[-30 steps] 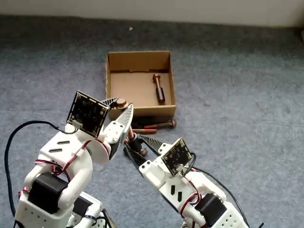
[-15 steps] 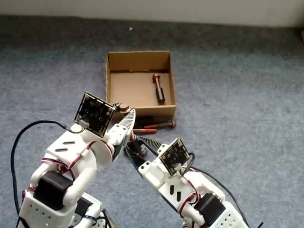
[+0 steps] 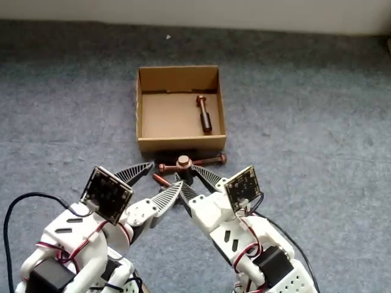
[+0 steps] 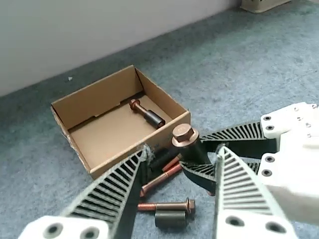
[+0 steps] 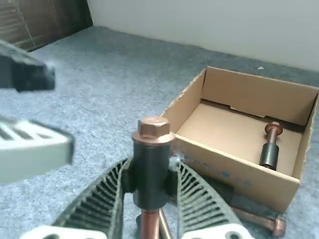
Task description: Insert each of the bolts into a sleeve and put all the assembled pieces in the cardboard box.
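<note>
My right gripper [image 3: 186,172] is shut on a black sleeve with a copper bolt [image 3: 183,162] standing upright in it, just in front of the cardboard box [image 3: 139,104]. The right wrist view shows the same sleeve [image 5: 148,172] clamped between the jaws, bolt head [image 5: 153,129] on top. My left gripper [image 3: 165,174] is open beside it, with nothing between its fingers [image 4: 119,191]. One assembled piece [image 3: 203,113] lies inside the box. Loose bolts [image 3: 208,160] lie on the carpet by the box front; another bolt [image 4: 164,205] lies beside a loose sleeve [image 4: 169,218].
Grey carpet [image 3: 305,122] stretches around the box on all sides. A pale wall [image 3: 244,12] runs along the far edge. Both arm bodies crowd the near side, and a black cable [image 3: 15,207] loops at the lower left.
The left gripper brought a bolt down into the sleeve held by the right gripper, let go, opened and drew back lower. The right gripper shifted slightly toward the box with the assembly.
</note>
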`<state>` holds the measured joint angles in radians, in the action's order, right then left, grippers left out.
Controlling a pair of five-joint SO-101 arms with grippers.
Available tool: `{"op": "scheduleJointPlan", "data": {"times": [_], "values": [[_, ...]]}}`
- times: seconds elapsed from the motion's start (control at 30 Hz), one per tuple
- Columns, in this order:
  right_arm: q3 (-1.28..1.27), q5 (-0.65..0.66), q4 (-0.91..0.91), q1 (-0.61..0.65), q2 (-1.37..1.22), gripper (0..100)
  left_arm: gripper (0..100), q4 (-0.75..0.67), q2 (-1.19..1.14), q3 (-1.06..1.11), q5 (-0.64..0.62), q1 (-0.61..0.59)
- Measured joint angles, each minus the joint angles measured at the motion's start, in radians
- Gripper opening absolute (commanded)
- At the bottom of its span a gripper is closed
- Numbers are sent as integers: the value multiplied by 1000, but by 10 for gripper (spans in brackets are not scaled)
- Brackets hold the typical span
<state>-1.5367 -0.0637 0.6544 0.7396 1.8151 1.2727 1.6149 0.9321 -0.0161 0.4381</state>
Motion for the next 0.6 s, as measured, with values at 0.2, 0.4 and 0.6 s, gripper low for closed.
{"op": "scheduleJointPlan", "data": {"times": [0.2,0.4,0.6], "values": [[49,0,28,-71,-64,5,234,0,3,80,0,-63],[272,0,28,-158,-411,5,232,0,5,117,0,-281],[578,0,28,-258,-864,5,232,-9,3,287,0,-465]]}}
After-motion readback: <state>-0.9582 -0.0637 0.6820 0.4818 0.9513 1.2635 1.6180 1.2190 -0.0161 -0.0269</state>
